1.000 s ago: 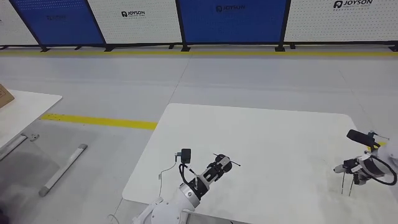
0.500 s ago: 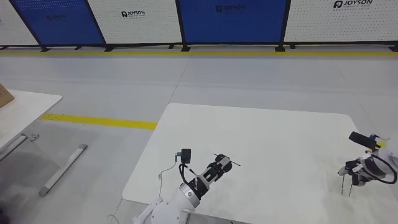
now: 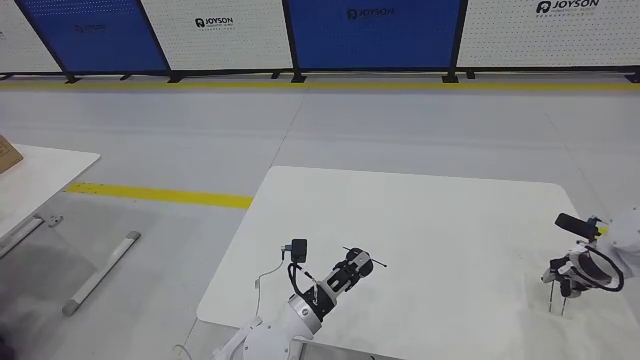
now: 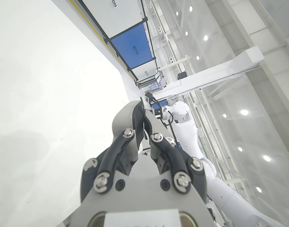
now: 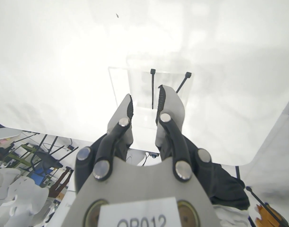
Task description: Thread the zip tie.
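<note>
The left jaws were seen pressed shut over the near side of the white bench (image 3: 420,220), with a thin black zip tie (image 3: 350,251) clamped crosswise at their tips and sticking out to both sides in the top view. The left arm (image 3: 300,310) was angled in from the bench's near edge toward its middle. Well apart, by the bench's right edge, the right jaws were held open, their ribbed pads (image 5: 159,100) clearly separated, above a clear tray (image 5: 118,83) laid flat on the bench close to its edge. Two more black ties were laid on that tray. A straight zip tie (image 5: 152,90), its square head pointed away from the wrist, was framed in the gap between the open jaws in the right wrist view; a slanted zip tie (image 5: 182,82) was laid just beside it, its tail hidden behind one jaw. Whether either was touched by the pads could not be told, though neither was gripped. Blue and white perforated panels (image 3: 370,10) were lined up across the floor beyond the bench, and a yellow line (image 3: 160,195) was marked on the floor to its left.
</note>
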Available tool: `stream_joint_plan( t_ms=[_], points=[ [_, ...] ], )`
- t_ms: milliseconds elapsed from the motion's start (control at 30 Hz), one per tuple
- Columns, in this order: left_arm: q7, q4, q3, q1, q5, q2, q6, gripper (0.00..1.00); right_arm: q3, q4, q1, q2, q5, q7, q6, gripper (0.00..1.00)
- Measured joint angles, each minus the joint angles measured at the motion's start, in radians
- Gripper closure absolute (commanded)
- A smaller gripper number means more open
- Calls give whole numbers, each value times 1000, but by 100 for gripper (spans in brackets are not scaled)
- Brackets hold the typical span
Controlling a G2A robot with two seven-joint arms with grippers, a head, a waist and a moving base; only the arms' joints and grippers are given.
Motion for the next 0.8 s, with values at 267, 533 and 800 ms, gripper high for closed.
stream_joint_plan(
  t_ms=[267,533,800],
  points=[
    [0,0,0,0,0,0,0,100,-17,36,10,-25,-22,0,0,80],
    [0,0,0,0,0,0,0,100,-30,55,9,-39,-50,0,0,78],
    [0,0,0,0,0,0,0,100,-40,72,16,-56,-65,0,0,80]
  ],
)
